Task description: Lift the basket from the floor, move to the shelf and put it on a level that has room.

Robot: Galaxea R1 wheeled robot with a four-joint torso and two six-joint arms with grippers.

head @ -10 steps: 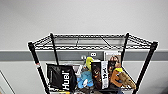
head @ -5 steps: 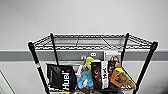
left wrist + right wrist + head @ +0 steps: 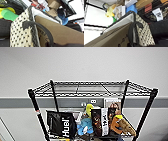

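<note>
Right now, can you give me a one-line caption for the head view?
Black wire shelf against a grey wall, top level bare, the tier below crowded with a black Huel bag, boxes and toys.

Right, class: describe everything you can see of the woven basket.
The basket is cream-white weave flecked with dark stitches, edged by a dark grey braided rim. A dark grey looped handle arches over each end. A white lining shows inside, and a brown cardboard sheet stands in it. Cluttered rack tiers sit behind.
</note>
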